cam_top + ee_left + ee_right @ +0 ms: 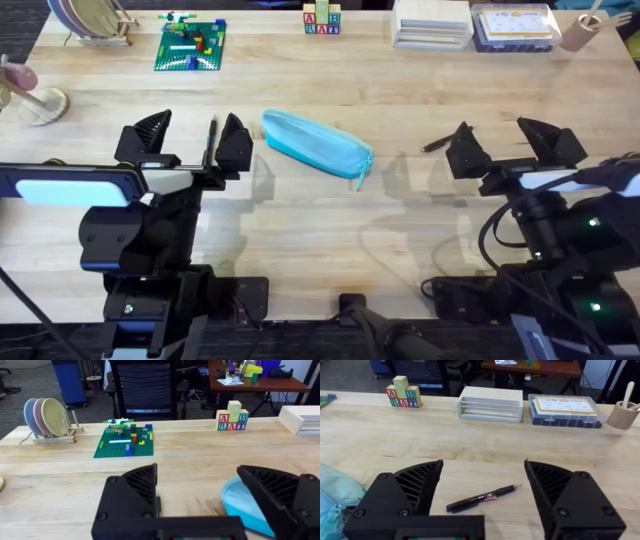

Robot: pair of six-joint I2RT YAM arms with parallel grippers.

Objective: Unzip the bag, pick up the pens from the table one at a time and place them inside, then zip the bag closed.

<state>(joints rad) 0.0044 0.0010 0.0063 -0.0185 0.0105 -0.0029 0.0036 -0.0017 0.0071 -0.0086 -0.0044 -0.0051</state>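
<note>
Counts first: one bag (316,144), two pens visible, two grippers. The bag is the turquoise pouch lying flat on the table (320,240) near the middle, long axis running diagonally from far-left to near-right, zipper pull end at the near-right tip. Can't tell from the overhead view whether the zipper is open or closed. Pen one (211,140) is black, lying on the table between the left gripper's (192,143) fingers, roughly pointing near-to-far; not gripped as far as I can see. Pen two (483,498) is black with a small reddish band mid-barrel, lying on the wood just left of the right gripper (505,140) in the overhead view and between its fingers in the right wrist view, touching neither. Left gripper: jaws spread wide, holding nothing, sitting just left of the bag; left wrist view shows the bag's far-left end next to one finger. Right gripper: jaws also spread wide, holding nothing, well to the right of the bag. Far edge of the table, counted: one dish rack with plates (88,18), one green baseplate (191,45) with bricks, one stack of letter blocks (322,19), one white tray (431,23), one clear lidded box (514,26), one cup (580,30). One wooden stand (30,98) at far left.
</note>
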